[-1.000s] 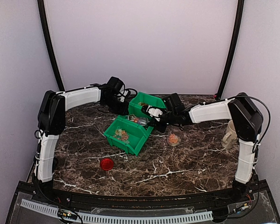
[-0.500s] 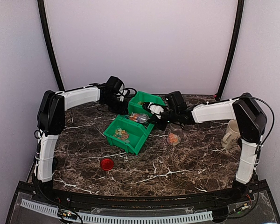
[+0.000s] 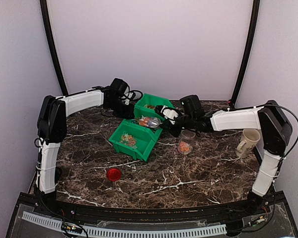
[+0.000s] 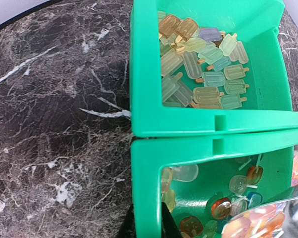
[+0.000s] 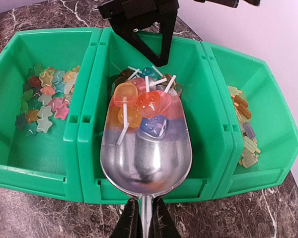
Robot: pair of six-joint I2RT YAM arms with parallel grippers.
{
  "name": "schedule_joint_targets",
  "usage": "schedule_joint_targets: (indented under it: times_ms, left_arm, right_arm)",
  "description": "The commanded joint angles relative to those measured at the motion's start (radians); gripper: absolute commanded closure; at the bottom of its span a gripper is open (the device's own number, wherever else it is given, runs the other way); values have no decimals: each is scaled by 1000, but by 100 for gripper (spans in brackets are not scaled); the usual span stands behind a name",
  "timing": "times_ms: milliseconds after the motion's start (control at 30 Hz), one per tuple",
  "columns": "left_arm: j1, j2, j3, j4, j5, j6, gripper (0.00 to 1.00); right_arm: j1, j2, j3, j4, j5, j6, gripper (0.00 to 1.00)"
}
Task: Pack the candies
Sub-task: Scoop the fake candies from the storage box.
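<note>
Top: right claw (image 3: 168, 119) closed on scoop (image 3: 156, 122) handle, candies (image 3: 145, 120) heaped in it. Jar (image 3: 185, 143) stands on surface (image 3: 188, 178) back on the claw's wrist side, nearer right arm.
Left wrist: left claw (image 4: 148, 225) clamped on middle bin (image 4: 149, 188) wall.
Right wrist: scoop's long axis runs straight out from claw, over middle bin.

**Bin row, scoop, cup, lid, mug**

Three bins touch in a row at the back centre of the desk (image 3: 198, 173). Front bin (image 5: 39, 148) holds star candies (image 5: 42, 99), middle bin (image 5: 198, 64) lollipops (image 5: 139, 106), rear bin (image 5: 268, 114) popsicle candies (image 5: 243, 129). Scoop (image 5: 144, 158) sits over the middle bin, lollipops in it. Cup (image 3: 187, 134) with candies (image 3: 184, 147) is right of the row. Round lid (image 3: 113, 173) lies front-left, mug (image 3: 249, 140) far right.
</note>
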Motion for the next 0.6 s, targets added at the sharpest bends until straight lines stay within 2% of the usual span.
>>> schedule_joint_targets:
  times_ms: [0,467,567]
  left_arm:
    - [7,-125,15,52,39,-24,100]
    - [8,-186,-83,101,45,-15,100]
    - [8,-206,-114,110,42,-15,100]
  right_arm:
    - [-7,-85,-22,48,8,20,100]
    - [-35,-285,-27,-105,94,54,100]
    - [-46,-340,-69,-137,109,71,100]
